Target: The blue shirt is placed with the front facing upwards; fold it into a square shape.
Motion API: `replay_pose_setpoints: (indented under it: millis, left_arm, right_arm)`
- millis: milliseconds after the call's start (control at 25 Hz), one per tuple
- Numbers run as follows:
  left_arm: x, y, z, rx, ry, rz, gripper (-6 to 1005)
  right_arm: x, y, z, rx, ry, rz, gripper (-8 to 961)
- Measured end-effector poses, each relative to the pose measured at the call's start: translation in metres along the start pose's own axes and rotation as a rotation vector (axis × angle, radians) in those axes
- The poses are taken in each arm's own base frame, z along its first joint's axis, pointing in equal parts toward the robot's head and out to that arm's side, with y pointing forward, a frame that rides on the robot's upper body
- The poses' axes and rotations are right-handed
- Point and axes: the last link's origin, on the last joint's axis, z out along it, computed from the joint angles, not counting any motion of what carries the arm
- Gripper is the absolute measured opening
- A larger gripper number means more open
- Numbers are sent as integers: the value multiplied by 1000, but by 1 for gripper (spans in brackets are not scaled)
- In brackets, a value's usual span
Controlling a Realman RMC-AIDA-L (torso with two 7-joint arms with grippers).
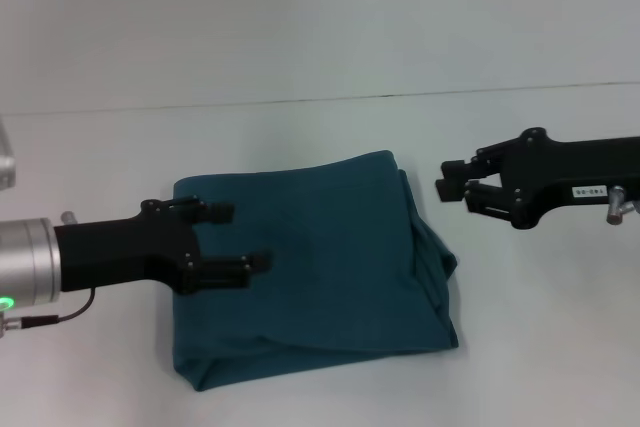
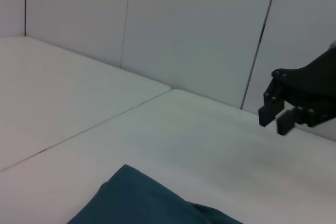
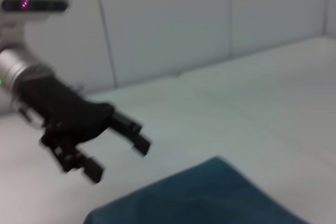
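The blue shirt (image 1: 330, 277) lies on the white table (image 1: 320, 147), folded into a rough square with its plain side up; no lettering shows. A thicker, uneven fold runs along its right edge. My left gripper (image 1: 238, 237) hovers over the shirt's left part, open, with nothing between its fingers. My right gripper (image 1: 452, 178) hangs just off the shirt's upper right corner, nearly closed and holding nothing. In the left wrist view a corner of the shirt (image 2: 136, 203) shows with the right gripper (image 2: 276, 119) beyond it. The right wrist view has the shirt (image 3: 210, 198) and the open left gripper (image 3: 118, 160).
A thin seam (image 1: 300, 102) crosses the table behind the shirt. A pale grey object (image 1: 5, 159) shows at the far left edge. Panelled walls (image 2: 184, 35) stand behind the table.
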Motion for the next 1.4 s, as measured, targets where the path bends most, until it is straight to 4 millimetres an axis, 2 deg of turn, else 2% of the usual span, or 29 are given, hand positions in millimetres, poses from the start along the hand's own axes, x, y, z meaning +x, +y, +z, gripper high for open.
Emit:
replay_pose_setpoints:
  millis: [120, 320, 440, 680, 1080, 1400]
  left_arm:
    - [3, -1, 4, -5, -12, -18, 878]
    - [4, -3, 7, -9, -34, -26, 878]
    - [0, -4, 10, -10, -63, -19, 878]
    - [-12, -2, 14, 9, -70, 20, 878]
    - [-14, -3, 15, 16, -74, 24, 877]
    - [-18, -3, 15, 24, -70, 13, 877]
  right_arm:
    - [-17, 7, 10, -29, 99, -24, 115]
    - [-22, 24, 40, -85, 304, -56, 328]
    - [-18, 29, 50, -91, 346, -75, 582]
    - [-4, 31, 58, -80, 307, -56, 712]
    - [6, 26, 54, -36, 294, -23, 954]
    - [10, 25, 52, -22, 284, -8, 949]
